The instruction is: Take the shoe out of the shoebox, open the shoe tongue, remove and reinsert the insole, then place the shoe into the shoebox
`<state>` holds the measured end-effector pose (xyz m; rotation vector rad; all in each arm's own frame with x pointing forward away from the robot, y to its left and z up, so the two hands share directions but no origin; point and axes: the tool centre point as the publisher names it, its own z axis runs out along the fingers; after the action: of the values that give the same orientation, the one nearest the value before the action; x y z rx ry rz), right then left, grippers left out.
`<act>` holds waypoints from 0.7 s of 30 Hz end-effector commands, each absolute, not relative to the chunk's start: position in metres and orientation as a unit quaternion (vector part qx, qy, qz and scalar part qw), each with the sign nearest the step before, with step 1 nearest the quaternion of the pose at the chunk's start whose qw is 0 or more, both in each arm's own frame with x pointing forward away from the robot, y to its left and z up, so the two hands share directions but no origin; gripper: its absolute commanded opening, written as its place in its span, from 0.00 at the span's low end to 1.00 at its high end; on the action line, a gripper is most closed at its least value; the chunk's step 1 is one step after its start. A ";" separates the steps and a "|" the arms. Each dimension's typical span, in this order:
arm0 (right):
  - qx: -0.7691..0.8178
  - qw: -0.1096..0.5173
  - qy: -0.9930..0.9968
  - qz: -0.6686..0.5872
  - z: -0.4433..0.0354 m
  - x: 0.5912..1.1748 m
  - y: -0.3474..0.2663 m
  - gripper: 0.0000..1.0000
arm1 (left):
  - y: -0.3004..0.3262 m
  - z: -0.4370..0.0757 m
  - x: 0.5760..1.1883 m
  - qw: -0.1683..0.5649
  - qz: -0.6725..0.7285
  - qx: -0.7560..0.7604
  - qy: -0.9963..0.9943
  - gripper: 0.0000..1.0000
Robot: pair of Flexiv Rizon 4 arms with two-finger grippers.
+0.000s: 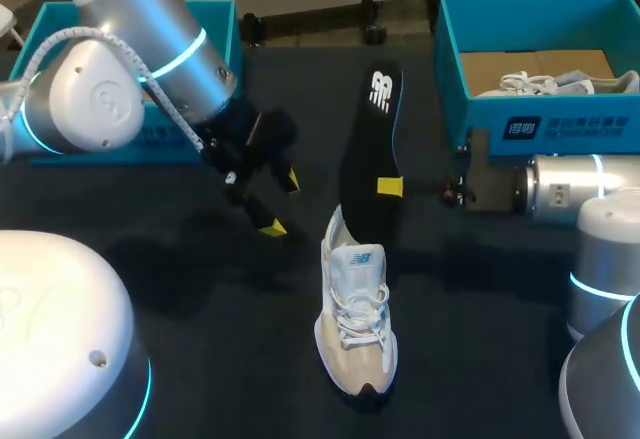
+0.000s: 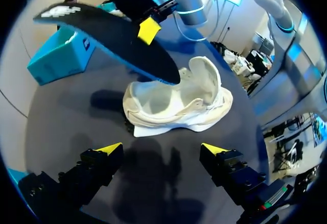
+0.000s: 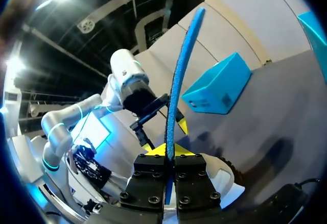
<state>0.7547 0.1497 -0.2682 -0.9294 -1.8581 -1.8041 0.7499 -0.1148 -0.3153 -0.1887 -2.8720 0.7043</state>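
A white and beige shoe (image 1: 355,319) lies on the black table, toe toward me; in the left wrist view the shoe (image 2: 179,101) lies ahead of the fingers. A black insole (image 1: 372,139) hangs tilted above it, its lower end at the shoe's heel opening. My right gripper (image 1: 390,186) is shut on the insole's edge. In the right wrist view the insole (image 3: 179,81) rises edge-on, blue, from between the shut gripper (image 3: 168,150). My left gripper (image 1: 282,203) stands open left of the shoe, holding nothing. In its own view the left gripper (image 2: 162,149) faces the shoe's side, with the insole (image 2: 112,30) above.
A blue shoebox (image 1: 540,124) stands at the back right with a second white shoe (image 1: 560,82) inside. Another blue box (image 1: 215,19) sits at the back left, behind my left arm. Bare table lies left of and in front of the shoe.
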 end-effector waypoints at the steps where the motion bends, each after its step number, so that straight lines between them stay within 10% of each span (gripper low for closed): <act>1: -0.325 0.190 -0.662 -0.648 -0.275 0.755 0.160 0.00 | -0.124 -0.325 0.745 0.088 0.214 -0.045 -0.972 1.00; 21: -0.296 0.164 -0.682 -0.648 -0.276 0.772 0.169 0.00 | -0.129 -0.351 0.726 0.120 0.173 -0.043 -0.977 1.00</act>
<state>0.7688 0.1680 -0.2739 -0.8380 -1.9265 -1.8766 0.7233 -0.1257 -0.3500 -0.1317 -2.8591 0.5213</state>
